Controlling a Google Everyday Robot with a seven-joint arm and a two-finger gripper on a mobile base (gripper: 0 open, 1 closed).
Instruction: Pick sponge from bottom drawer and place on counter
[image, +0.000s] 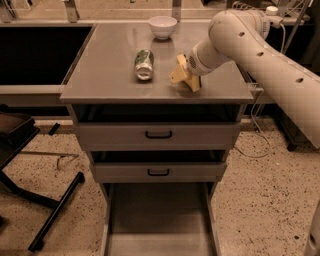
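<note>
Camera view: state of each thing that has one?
bottom drawer: pulled out, visible floor bare, no sponge seen.
upper two drawers: not pulled out.
can: lying on its side on the counter.
bowl: upright, near counter's back edge.
hand: down at the counter, right of the can.

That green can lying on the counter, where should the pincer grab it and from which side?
Probably across its rounded middle, from above: the can lies on its side on the counter, one end toward the camera, both long flanks free. The pincer is down at the counter beside it.
</note>
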